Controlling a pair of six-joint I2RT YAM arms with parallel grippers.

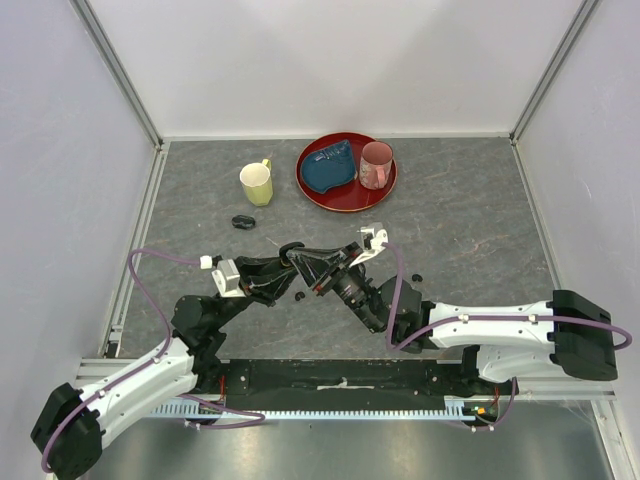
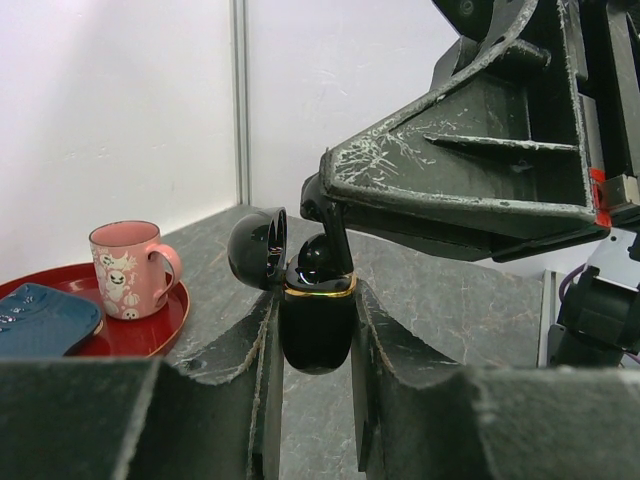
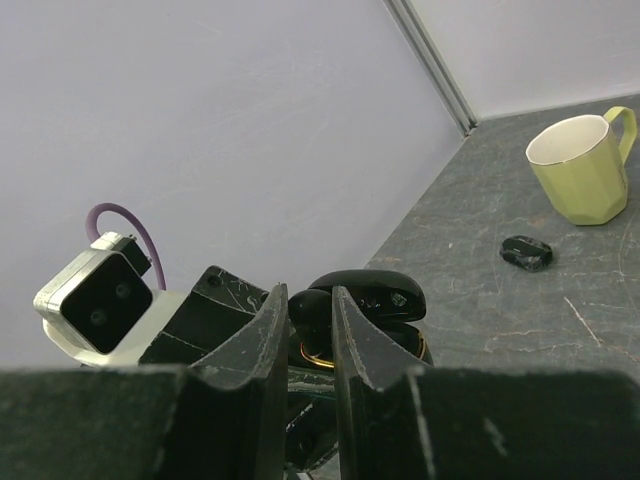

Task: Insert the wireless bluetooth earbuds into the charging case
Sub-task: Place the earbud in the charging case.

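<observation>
Black earbud (image 2: 322,258) sits half-seated in the open case (image 2: 316,342), pinched by the right gripper (image 3: 308,300); the left gripper (image 2: 315,305) clamps the case. Pressing home remains, and another earbud (image 1: 300,296) lies loose near the case.

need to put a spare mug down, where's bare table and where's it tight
Widest bare table: right of the red tray, out to the right wall. Smaller patch: left of the yellow mug, up to the left wall. Crowded: the middle, where the left gripper holds the charging case and the right gripper an earbud, a second case lying just beyond.
</observation>
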